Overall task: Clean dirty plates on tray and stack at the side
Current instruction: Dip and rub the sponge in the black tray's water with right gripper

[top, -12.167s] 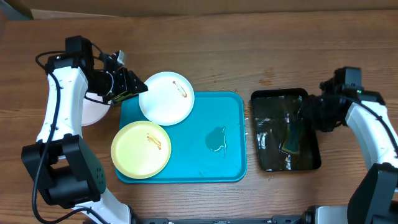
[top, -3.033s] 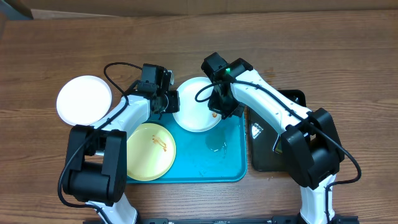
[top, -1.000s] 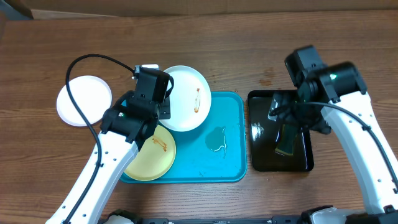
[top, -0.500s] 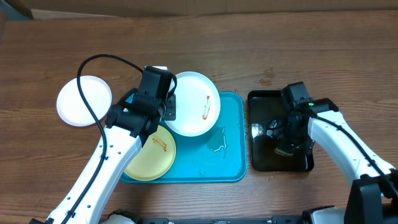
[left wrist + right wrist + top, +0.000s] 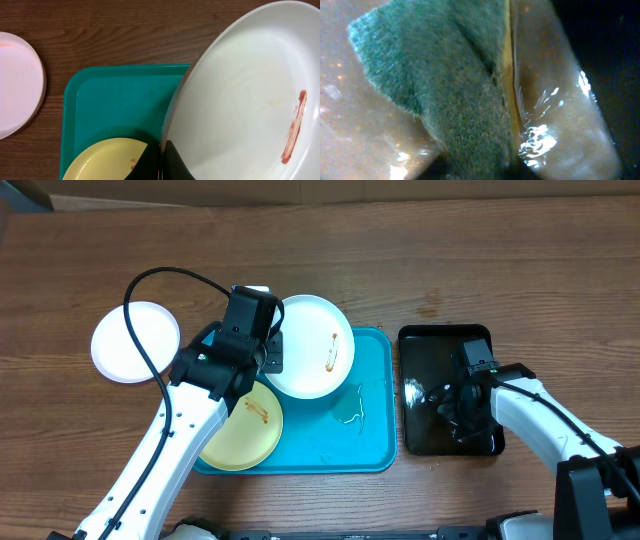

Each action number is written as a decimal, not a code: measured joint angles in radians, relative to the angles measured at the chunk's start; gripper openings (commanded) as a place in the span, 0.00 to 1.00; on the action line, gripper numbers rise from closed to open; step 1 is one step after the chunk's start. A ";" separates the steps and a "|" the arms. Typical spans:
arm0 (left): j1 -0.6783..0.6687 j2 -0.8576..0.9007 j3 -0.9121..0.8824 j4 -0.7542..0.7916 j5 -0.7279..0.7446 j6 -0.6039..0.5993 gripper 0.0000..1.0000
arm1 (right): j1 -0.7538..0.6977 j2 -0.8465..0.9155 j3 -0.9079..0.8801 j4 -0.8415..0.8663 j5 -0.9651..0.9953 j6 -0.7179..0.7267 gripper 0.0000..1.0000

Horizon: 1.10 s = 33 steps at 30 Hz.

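My left gripper [image 5: 272,352] is shut on the left rim of a white plate [image 5: 315,345], which it holds tilted over the far edge of the turquoise tray [image 5: 330,442]. An orange-brown smear shows on this white plate [image 5: 245,100] in the left wrist view, with the left gripper [image 5: 161,167] pinching its edge. A pale yellow plate [image 5: 240,422] with a smear lies on the tray's left side, partly under my arm. My right gripper [image 5: 460,412] is down in the black tray [image 5: 448,340], closing on a green sponge [image 5: 445,85] in shallow water.
A clean white plate [image 5: 135,342] lies on the wooden table left of the tray. A small puddle [image 5: 348,410] sits in the right part of the tray. The left arm's black cable arcs above that plate.
My right gripper has dropped into the black tray and is closing on the sponge. The left gripper moved the held plate slightly right, then stayed still.
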 measured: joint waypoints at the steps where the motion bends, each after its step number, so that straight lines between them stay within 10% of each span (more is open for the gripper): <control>1: 0.000 0.000 0.000 0.000 0.000 0.000 0.04 | 0.000 0.000 0.002 -0.015 -0.006 -0.008 0.04; 2: 0.000 0.000 0.000 0.000 0.000 0.000 0.04 | 0.000 0.000 0.009 -0.036 -0.013 -0.014 0.05; 5: 0.000 0.000 0.000 0.000 0.000 0.000 0.04 | 0.000 0.000 0.052 -0.108 -0.027 -0.042 0.74; 8: 0.000 0.000 0.000 0.000 0.003 0.000 0.04 | 0.000 0.000 0.104 -0.128 -0.034 -0.075 1.00; 27: 0.000 0.000 0.000 0.000 0.003 0.000 0.04 | 0.000 0.006 0.032 0.214 0.068 -0.123 0.85; 28: 0.000 0.000 0.000 0.000 0.003 0.000 0.04 | 0.000 0.013 0.021 0.222 0.069 -0.123 0.76; 31: 0.000 0.000 0.000 0.000 0.003 0.000 0.04 | 0.000 0.028 0.000 0.233 0.076 -0.126 0.04; 33: 0.000 0.000 0.000 0.000 0.003 0.000 0.04 | -0.001 0.028 -0.001 0.239 0.073 -0.125 0.04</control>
